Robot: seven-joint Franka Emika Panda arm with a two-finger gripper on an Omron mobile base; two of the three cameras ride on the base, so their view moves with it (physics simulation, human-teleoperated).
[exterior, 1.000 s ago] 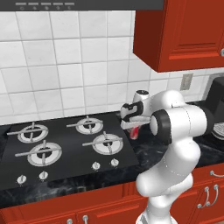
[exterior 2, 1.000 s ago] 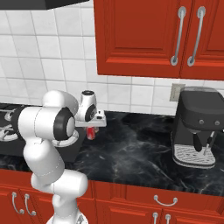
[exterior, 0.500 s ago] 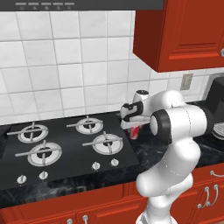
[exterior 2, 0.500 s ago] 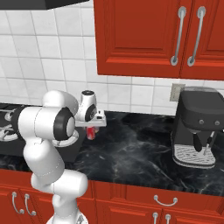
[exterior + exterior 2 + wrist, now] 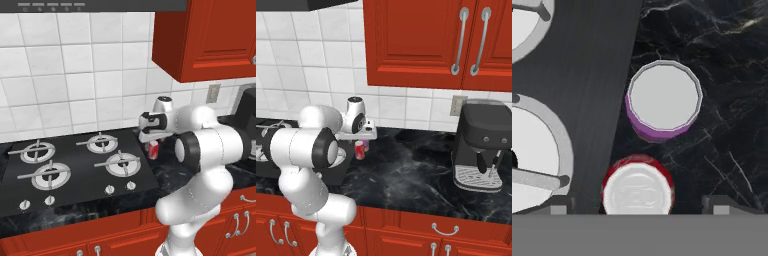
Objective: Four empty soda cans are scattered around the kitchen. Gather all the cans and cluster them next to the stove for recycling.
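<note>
A red soda can stands upright on the black counter, right at the stove's right edge. My gripper hangs straight above it, open, one fingertip on each side and clear of the can. A pink-purple soda can stands upright just beyond the red one, also beside the cooktop. From the base views, the red can sits under the hand, with the gripper low over it, next to the stove.
A dark coffee machine stands on the counter to the right. Red wall cabinets hang above. Burner rings and front knobs lie left of the cans. Open marbled counter stretches between the cans and the machine.
The jaws have spread open around the red can, which stays standing on the counter. The arm has shifted slightly; the cans have not shifted.
</note>
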